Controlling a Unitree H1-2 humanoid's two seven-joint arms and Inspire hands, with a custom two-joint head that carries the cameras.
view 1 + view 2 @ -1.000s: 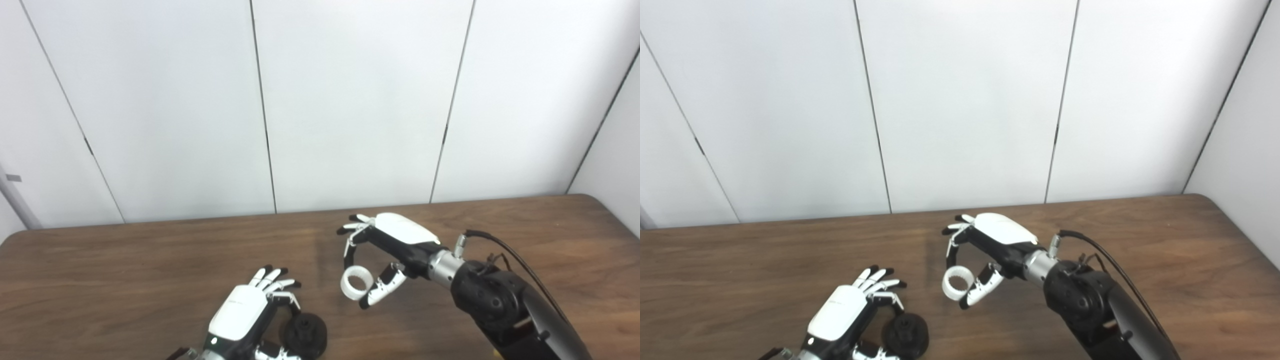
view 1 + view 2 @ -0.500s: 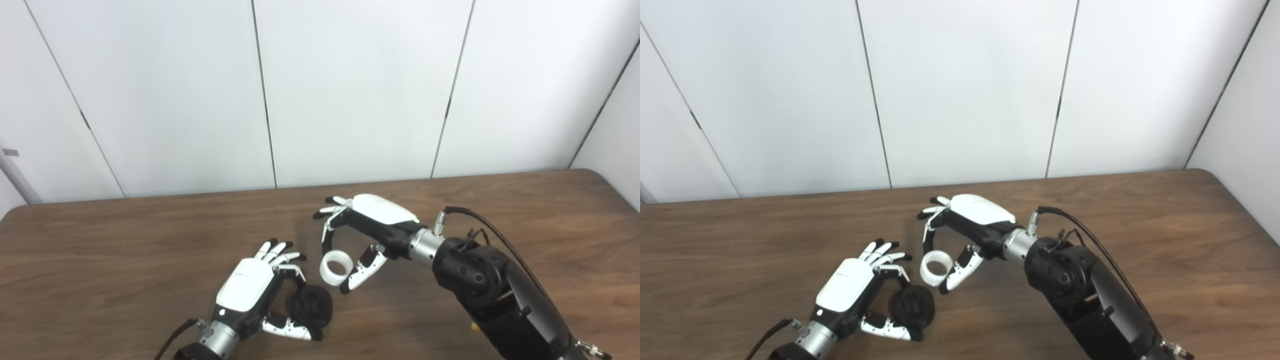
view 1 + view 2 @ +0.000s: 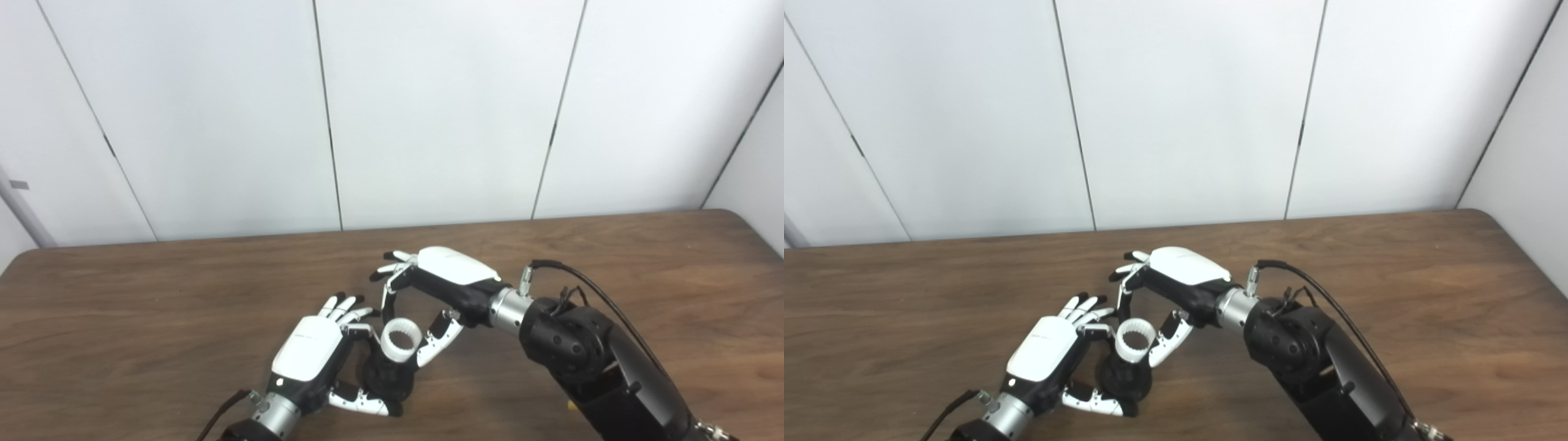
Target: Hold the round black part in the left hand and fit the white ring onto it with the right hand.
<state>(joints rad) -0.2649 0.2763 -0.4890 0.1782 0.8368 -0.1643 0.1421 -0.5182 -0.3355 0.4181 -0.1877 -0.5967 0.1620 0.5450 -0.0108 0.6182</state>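
Observation:
My left hand (image 3: 309, 355) is shut on the round black part (image 3: 384, 378), pinching it between thumb and fingers low over the wooden table (image 3: 122, 318). The white ring (image 3: 401, 340), toothed on its inside, is pinched by my right hand (image 3: 438, 291) between a finger and the thumb. The ring sits directly over the top of the black part and overlaps it in both views; whether they touch I cannot tell. In the right eye view the ring (image 3: 1135, 338) covers the upper half of the black part (image 3: 1127, 378).
White wall panels (image 3: 429, 110) rise behind the table's far edge. My right forearm (image 3: 588, 361) with its black cable crosses the table's lower right area. A grey pole (image 3: 21, 214) leans at the far left.
My right hand has carried the white ring left until it sits over the black part. My left hand has moved the black part slightly. The camera shifted a little.

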